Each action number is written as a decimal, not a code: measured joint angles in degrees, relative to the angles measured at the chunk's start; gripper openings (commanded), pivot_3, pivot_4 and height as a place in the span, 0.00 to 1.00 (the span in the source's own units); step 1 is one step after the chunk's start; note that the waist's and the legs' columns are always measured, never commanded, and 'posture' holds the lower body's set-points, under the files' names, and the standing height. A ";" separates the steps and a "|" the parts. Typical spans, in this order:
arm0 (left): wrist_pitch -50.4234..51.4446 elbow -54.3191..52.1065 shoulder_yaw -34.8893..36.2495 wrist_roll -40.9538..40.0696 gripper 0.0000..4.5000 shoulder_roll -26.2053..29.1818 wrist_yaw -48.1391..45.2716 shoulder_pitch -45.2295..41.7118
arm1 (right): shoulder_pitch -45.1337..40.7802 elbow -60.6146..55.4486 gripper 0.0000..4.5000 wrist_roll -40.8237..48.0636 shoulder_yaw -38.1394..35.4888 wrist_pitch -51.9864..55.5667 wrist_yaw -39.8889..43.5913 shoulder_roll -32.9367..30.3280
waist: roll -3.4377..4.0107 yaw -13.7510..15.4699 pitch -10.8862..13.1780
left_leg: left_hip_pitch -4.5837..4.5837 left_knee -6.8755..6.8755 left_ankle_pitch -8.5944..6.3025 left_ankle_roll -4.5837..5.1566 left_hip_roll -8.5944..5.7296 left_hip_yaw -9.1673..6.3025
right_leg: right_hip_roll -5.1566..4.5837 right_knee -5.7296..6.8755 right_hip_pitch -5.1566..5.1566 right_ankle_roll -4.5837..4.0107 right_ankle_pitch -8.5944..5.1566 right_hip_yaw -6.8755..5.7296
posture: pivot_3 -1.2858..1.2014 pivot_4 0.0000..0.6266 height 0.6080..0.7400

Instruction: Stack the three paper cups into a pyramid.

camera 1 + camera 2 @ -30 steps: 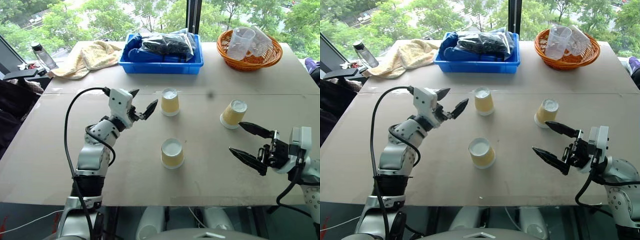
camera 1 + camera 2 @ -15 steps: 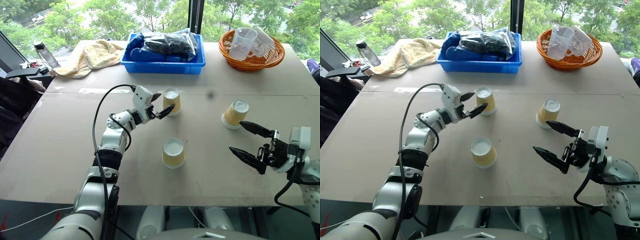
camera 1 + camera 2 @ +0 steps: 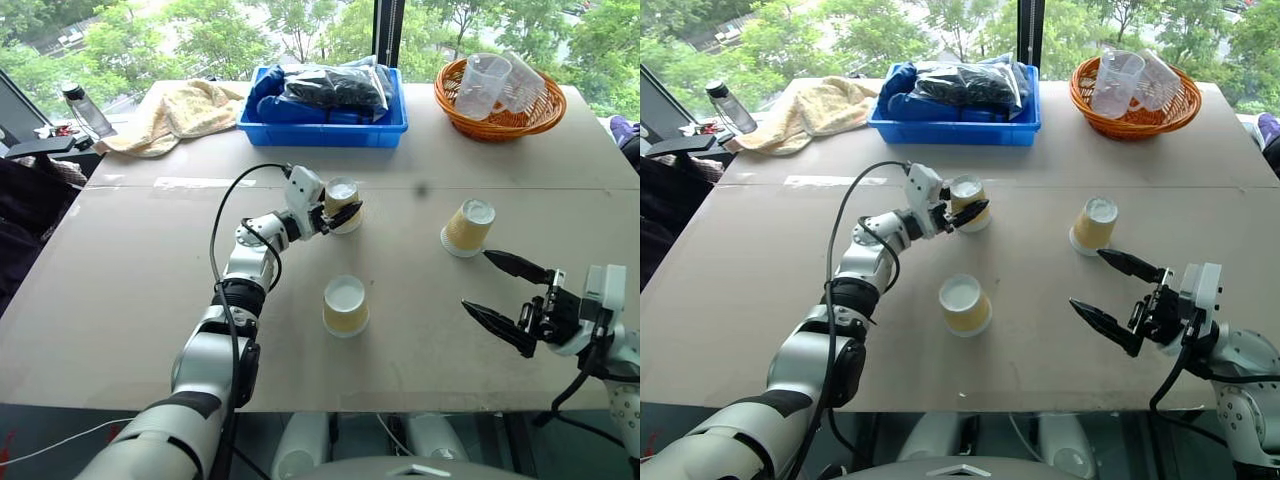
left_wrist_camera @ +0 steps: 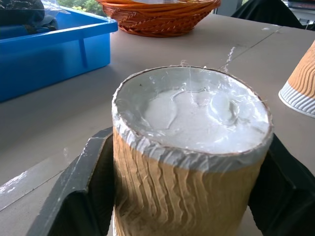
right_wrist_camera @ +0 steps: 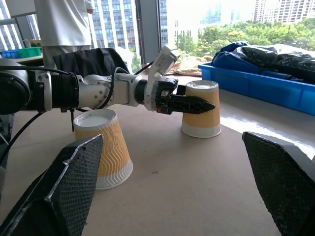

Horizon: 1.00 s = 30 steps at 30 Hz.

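The broad tan surface (image 3: 120, 290) carries everything. Along its far edge sit a blue bin (image 3: 322, 125) filled with dark bagged items, a crumpled yellow towel (image 3: 180, 112) to the bin's left, and an orange wicker basket (image 3: 498, 110) holding clear plastic cups (image 3: 482, 82) at the far right corner. A dark-capped bottle (image 3: 85, 112) stands beyond the towel.

The three paper cups all stand upside down, white bases up, well apart from one another. The far middle cup (image 3: 342, 203) is in front of the bin; the near middle cup (image 3: 345, 304) stands closer to the robot; the right cup (image 3: 468, 227) stands straight, out toward the basket side.

The left gripper (image 3: 340, 210) reaches level across to the far middle cup, its jaws clenched against the cup's ribbed sides, one black finger on each flank, as the left wrist view shows. The cup's rim rests on the surface.

The right gripper (image 3: 508, 296) hovers near the surface's front right, jaws spread wide and released, grasping nothing, near the right cup but apart from it
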 measured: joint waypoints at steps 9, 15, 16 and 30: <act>0.90 -3.88 0.02 -0.55 0.48 0.75 -3.33 2.56 | -0.02 1.79 1.00 -0.14 0.00 -1.54 1.08 0.03 | 0.00 -0.06 0.00 | -0.04 0.00 0.01 -0.01 0.00 0.01 | 0.00 0.03 -0.06 0.00 0.00 0.02 | 0.52 0.24 1.00; 6.41 -20.17 -0.48 -3.59 0.48 4.04 -9.37 9.15 | -1.13 1.53 1.00 -0.13 0.18 -1.07 0.59 -0.09 | 0.03 -0.30 -0.01 | -0.05 0.00 0.01 -0.02 0.03 0.02 | 0.02 0.03 -0.09 0.00 0.00 0.10 | 0.52 0.24 1.00; 7.18 -21.98 -0.58 -3.82 0.48 4.89 -10.14 10.37 | -1.04 1.50 1.00 -0.13 0.18 -0.97 0.37 -0.12 | 0.03 -0.29 -0.01 | -0.03 -0.01 0.01 -0.02 0.05 0.01 | 0.03 0.03 -0.09 0.00 0.00 0.10 | 0.52 0.24 1.00; 18.45 -57.91 5.11 -15.87 0.48 21.67 -18.85 42.34 | -1.09 0.48 1.00 1.69 0.11 1.02 1.52 -1.98 | 0.11 0.35 0.00 | 0.09 -0.04 -0.12 0.20 0.08 -0.08 | -0.06 -0.01 0.05 -0.01 0.00 0.03 | 0.52 0.24 1.00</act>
